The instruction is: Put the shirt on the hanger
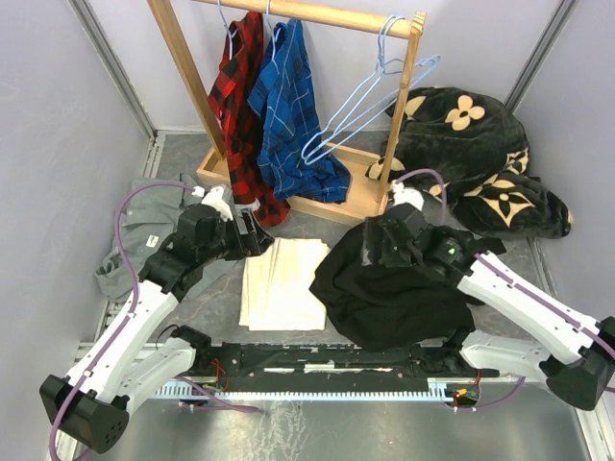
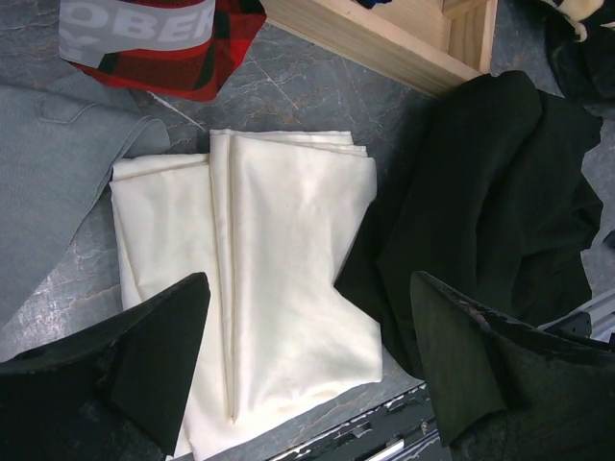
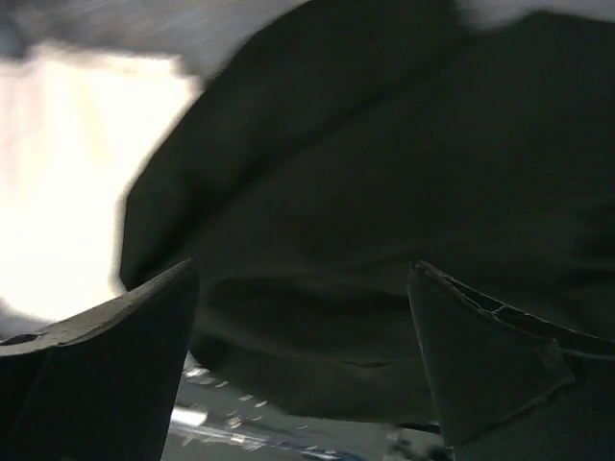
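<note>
Crumpled black shirt (image 1: 389, 298) under right gripper (image 3: 303, 288), jaws seemingly apart.

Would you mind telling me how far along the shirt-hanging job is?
Done: nothing yet; the shirt lies crumpled on the table and the hanger hangs bare on the rack. In hand: nothing; the right gripper is open over the shirt, the left gripper open over a cream cloth. Left: fetching the hanger and dressing it.

Partial "OBE" on grey label (image 2: 135, 29), red plaid shirt (image 2: 183, 82).
</note>
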Tool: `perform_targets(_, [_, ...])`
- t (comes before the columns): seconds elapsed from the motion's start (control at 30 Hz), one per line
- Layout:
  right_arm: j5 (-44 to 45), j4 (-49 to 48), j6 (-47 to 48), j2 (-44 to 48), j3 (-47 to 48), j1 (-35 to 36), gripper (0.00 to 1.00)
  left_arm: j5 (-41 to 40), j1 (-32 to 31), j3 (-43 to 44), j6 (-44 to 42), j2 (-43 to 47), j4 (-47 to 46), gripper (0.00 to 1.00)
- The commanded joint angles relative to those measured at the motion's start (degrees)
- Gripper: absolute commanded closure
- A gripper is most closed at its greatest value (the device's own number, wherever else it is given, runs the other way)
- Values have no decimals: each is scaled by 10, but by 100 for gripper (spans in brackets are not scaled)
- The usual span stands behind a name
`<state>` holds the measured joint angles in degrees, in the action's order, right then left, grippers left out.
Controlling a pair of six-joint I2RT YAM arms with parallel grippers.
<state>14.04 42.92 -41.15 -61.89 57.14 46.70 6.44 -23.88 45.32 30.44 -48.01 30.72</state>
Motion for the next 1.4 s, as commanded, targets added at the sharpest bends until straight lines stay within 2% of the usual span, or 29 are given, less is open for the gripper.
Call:
perform_targets(0.0, [240, 185, 20, 8, 56, -69, 3, 9, 0, 2, 14, 4, -22, 9])
perform_targets(0.17, [121, 110, 113, -4, 35, -227, 3, 15, 0, 2, 17, 3, -21, 9])
perform_targets(0.3, [-30, 3, 177, -51, 30, -286, 2, 15, -1, 3, 14, 8, -13, 9])
perform_targets(0.4, [-99, -39, 197, -102, 35, -327, 2, 14, -1, 5, 10, 12, -5, 9])
perform_targets(0.7, [-223, -73, 240, -259, 75, -394, 2, 10, 0, 11, 4, 18, 11, 9])
perform_targets(0.8, [-305, -70, 243, -315, 79, -395, 5, 8, 0, 11, 4, 19, 13, 10])
perform_targets(0.9, [-362, -101, 224, -321, 46, -394, 10, 6, 0, 10, 6, 20, 13, 10])
perform_targets(0.93, [-367, -106, 216, -314, 37, -394, 15, 6, -1, 10, 7, 20, 12, 10])
perform_targets(0.97, [-374, -110, 208, -308, 30, -395, 26, 6, -1, 8, 8, 20, 12, 10])
perform_targets(1.1, [-430, -132, 185, -274, 10, -404, 89, 9, -1, 5, 7, 18, 9, 11])
perform_targets(1.13, [-431, -136, 174, -256, 5, -410, 99, 10, -1, 6, 6, 17, 10, 11])
perform_targets(1.23, [-418, -150, 144, -179, -5, -433, 100, 6, -1, 7, 4, 19, 15, 12])
perform_targets(1.37, [-333, -113, 140, -70, 28, -444, 100, 3, -1, 4, 4, 25, 14, 13])
